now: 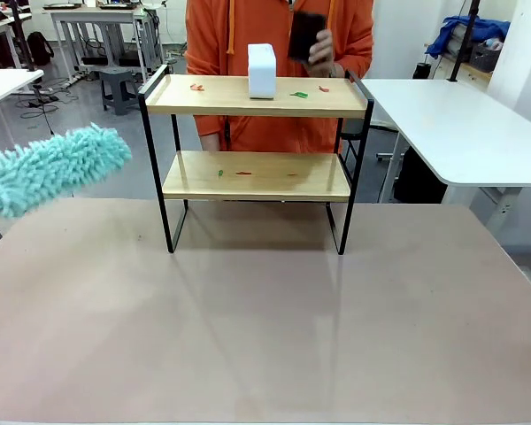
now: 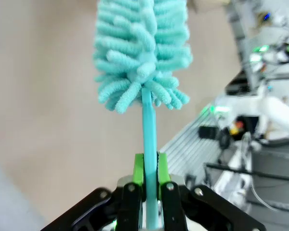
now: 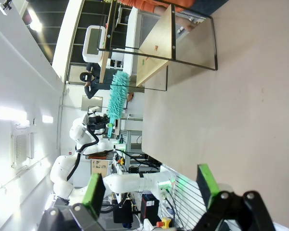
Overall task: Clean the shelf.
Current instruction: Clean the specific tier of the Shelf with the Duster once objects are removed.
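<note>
Shelf (image 1: 265, 186) sited centrally, beyond both arms | right gripper (image 3: 150, 185) spread, empty | left gripper (image 2: 151, 168) clamped on duster (image 1: 57, 168) handle; fluffy head held left of it, long axis tilted up toward it | scraps (image 1: 196, 87) on both boards.
</note>
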`<action>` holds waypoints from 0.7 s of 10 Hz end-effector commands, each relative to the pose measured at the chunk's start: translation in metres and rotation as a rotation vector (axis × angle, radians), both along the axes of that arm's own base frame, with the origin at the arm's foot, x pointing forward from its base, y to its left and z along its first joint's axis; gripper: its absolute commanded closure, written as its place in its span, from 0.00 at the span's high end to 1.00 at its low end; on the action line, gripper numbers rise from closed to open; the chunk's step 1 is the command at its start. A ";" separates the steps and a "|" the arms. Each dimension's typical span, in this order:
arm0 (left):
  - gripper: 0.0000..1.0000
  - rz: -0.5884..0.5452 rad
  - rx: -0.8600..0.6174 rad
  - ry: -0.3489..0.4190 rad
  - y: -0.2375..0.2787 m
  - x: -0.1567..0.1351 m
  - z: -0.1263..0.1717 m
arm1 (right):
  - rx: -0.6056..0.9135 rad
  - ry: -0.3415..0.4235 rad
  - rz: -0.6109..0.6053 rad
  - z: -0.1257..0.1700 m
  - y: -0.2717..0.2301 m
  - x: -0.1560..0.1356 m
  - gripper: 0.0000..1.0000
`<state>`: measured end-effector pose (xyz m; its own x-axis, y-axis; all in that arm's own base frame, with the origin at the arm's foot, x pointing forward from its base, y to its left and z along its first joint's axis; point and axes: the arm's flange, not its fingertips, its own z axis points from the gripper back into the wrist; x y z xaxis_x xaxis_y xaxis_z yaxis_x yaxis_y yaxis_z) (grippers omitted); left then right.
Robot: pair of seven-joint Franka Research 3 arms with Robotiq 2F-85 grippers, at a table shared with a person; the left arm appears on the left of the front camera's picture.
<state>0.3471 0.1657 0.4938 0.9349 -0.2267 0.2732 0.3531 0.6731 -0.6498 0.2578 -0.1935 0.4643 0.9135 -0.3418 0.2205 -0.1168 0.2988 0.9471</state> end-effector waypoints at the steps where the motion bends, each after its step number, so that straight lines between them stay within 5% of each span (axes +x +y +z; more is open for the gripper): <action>1: 0.12 -0.235 0.110 -0.022 0.014 -0.030 0.032 | -0.008 -0.023 0.008 0.001 -0.001 0.000 1.00; 3: 0.12 -0.570 0.171 -0.097 0.017 -0.075 0.053 | -0.008 -0.023 0.008 0.001 -0.001 0.000 1.00; 4: 0.12 -0.646 0.158 -0.146 0.004 -0.084 0.058 | -0.008 -0.023 0.008 0.001 -0.001 0.000 1.00; 6: 0.12 -0.701 0.129 -0.192 -0.053 -0.078 0.056 | -0.008 -0.023 0.008 0.001 -0.001 0.000 1.00; 7: 0.12 -0.640 0.116 -0.179 -0.091 -0.067 0.054 | -0.008 -0.023 0.008 0.001 -0.001 0.000 1.00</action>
